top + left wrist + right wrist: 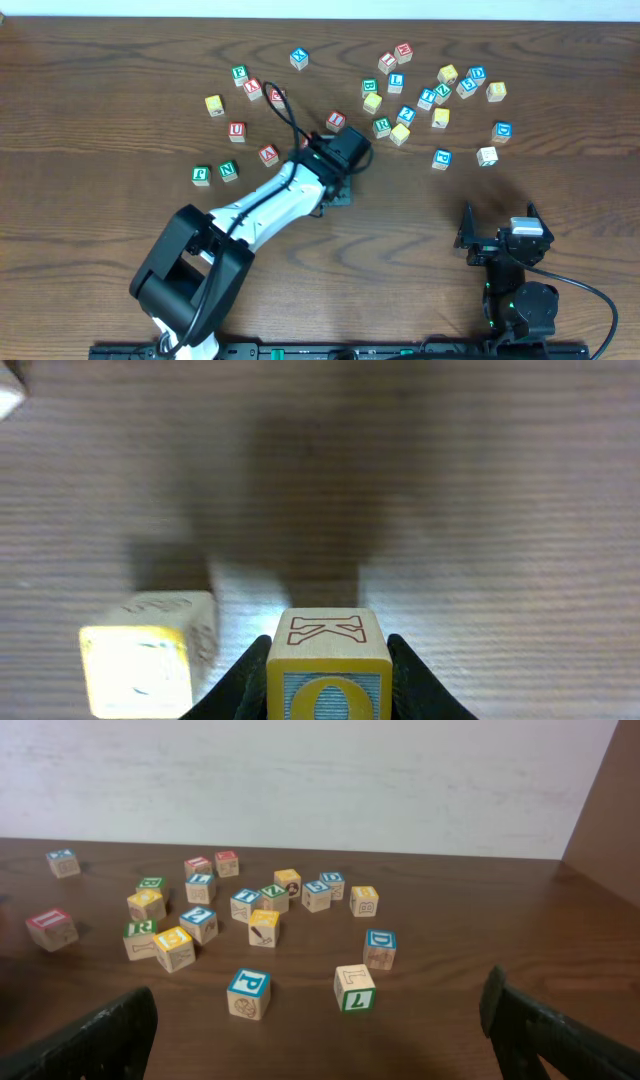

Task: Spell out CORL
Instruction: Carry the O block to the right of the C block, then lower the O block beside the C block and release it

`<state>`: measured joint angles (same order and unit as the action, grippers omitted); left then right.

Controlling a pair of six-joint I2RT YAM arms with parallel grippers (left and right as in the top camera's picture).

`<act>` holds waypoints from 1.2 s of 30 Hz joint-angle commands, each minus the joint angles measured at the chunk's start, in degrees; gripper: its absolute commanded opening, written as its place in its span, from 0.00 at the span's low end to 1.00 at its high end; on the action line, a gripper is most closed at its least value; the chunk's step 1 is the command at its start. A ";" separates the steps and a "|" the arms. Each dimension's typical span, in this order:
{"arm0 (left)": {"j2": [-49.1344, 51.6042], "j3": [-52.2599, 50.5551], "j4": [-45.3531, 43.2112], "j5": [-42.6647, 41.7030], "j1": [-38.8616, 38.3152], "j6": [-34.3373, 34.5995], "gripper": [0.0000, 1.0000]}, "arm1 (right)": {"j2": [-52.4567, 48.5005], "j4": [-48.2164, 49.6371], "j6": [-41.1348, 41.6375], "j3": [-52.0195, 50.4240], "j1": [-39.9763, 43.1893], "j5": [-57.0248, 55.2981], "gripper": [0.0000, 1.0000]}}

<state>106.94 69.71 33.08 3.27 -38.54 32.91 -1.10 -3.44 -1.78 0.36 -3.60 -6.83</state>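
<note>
Bottom centre of the left wrist view, we log the left gripper [327,688] pinching a yellow-edged wooden O cube [327,652]; a yellow-faced wooden cube [140,665] sits just left of it. Right gripper [499,222] spread, empty, well apart.

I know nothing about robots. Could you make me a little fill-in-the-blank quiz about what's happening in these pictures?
1. The left gripper is shut on a wooden block whose top face shows the red letter ____.
2. That block's front face, toward the wrist camera, shows the yellow letter ____.
3. The right gripper stands ____, with nothing between its fingers.
4. In the right wrist view, the nearest blue-topped block shows the letter ____.

Missing words: K; O; open; P.
</note>
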 commanded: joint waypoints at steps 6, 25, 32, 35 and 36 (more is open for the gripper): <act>-0.42 -0.85 0.22 -0.94 0.35 -2.29 0.07 | -0.02 -0.24 -0.46 -0.04 0.17 0.37 0.99; 0.24 -2.21 0.20 0.17 0.33 -3.30 0.08 | -0.20 -0.24 -0.46 -0.04 0.17 0.35 0.99; 0.24 -5.18 -2.78 0.20 0.24 -3.32 0.08 | -0.20 -0.24 -0.46 -0.04 0.17 0.35 0.99; 0.24 -5.18 -2.80 0.20 0.24 -3.32 0.07 | -0.20 -0.24 -0.46 -0.04 0.17 0.35 0.99; 0.24 -5.22 -2.93 0.37 0.24 -3.32 0.07 | -0.20 -0.24 -0.46 -0.04 0.17 0.37 0.99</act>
<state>106.94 65.01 30.26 2.90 -38.30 29.98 -1.13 -3.44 -1.78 0.36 -3.60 -6.81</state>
